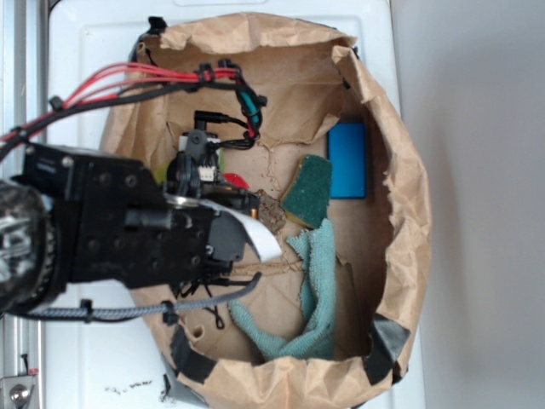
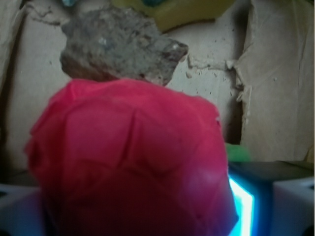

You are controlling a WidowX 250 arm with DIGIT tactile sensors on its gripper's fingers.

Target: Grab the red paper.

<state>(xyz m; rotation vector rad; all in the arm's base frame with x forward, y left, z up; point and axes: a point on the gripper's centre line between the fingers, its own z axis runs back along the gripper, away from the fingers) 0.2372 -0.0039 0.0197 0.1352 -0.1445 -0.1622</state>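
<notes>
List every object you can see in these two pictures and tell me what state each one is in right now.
Crumpled red paper wad: between the fingers, grip unclear.
Brown rough rock: resting on the brown paper liner, just beyond the wad.
Teal cloth towel: bunched up.
Green and yellow sponge: lying flat.
Blue rectangular block: lying flat.

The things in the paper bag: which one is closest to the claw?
The red paper. It fills the wrist view right at the claw, while the brown rock lies just beyond it.
</notes>
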